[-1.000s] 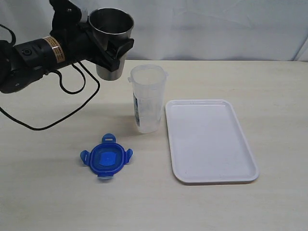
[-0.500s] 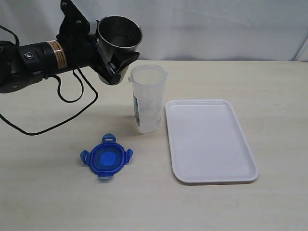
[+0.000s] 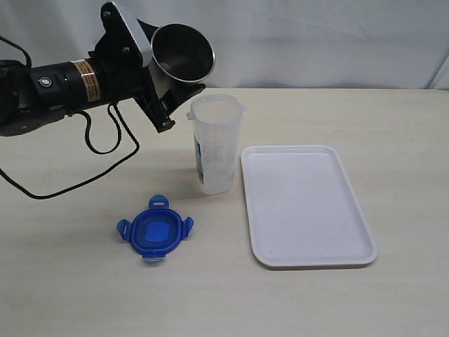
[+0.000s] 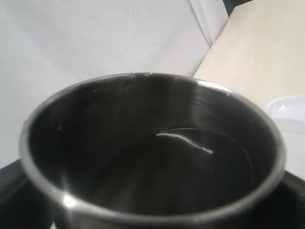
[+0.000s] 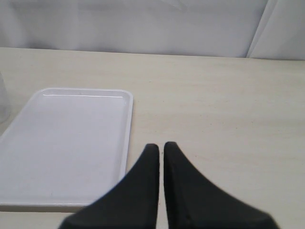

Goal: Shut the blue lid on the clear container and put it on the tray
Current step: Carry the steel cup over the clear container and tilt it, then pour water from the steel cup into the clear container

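Blue lid (image 3: 154, 234) lies off the clear container (image 3: 216, 144) on a pale bench (image 3: 393, 126), beside a white tray (image 3: 302, 203).

Lower left, the lid lies flat, probably light with bendy flaps; best pinched at its rim. Mid-frame, the container stands open, touching no tray; likely light, slick and easily tipped. Its blue label is unreadable. Upper left, the left pincer (image 3: 158, 74) clamps a tilted steel cup (image 3: 184, 55). The right pincer (image 5: 160, 152) is together, empty.

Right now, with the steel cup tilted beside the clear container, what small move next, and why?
Probably tip the steel cup a little further over the clear container: its mouth is open, the blue lid lies on the table, and the cup seems to hold liquid.
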Tool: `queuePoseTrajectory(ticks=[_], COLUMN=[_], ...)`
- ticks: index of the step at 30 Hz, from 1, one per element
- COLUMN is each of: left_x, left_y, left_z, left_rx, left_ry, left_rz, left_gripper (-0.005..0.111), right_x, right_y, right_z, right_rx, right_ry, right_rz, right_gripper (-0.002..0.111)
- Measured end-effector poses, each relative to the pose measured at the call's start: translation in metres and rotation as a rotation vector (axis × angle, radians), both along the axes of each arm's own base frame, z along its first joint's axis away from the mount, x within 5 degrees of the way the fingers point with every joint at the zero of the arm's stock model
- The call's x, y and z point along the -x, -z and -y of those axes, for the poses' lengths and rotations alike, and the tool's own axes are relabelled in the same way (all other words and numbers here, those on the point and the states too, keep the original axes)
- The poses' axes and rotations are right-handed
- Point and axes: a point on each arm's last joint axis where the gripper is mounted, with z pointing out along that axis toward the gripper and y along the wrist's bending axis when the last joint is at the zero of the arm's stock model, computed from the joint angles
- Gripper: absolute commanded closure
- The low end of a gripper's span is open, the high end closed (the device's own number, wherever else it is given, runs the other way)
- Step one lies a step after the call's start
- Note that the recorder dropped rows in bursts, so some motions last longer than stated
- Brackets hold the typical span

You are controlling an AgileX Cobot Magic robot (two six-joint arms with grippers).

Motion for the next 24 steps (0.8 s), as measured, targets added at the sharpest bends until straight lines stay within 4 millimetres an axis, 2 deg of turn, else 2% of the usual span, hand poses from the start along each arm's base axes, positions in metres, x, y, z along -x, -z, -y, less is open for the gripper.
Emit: queuePoseTrajectory(ticks=[7, 24], left_x=[0.0024, 0.0012], left_y=[0.0031, 0.0047], left_z=[0.0069, 0.0058], left_rx=[-0.067, -0.165], left_ry=[0.004, 0.007], left_rz=[0.025, 0.109], left_gripper=[0.107, 0.107], right_x=[0.0, 0.0], right_y=[0.0, 0.0], right_z=[0.0, 0.0], right_rx=[0.0, 0.0], right_ry=[0.0, 0.0], right_rz=[0.0, 0.0], right_gripper=[0.104, 0.104])
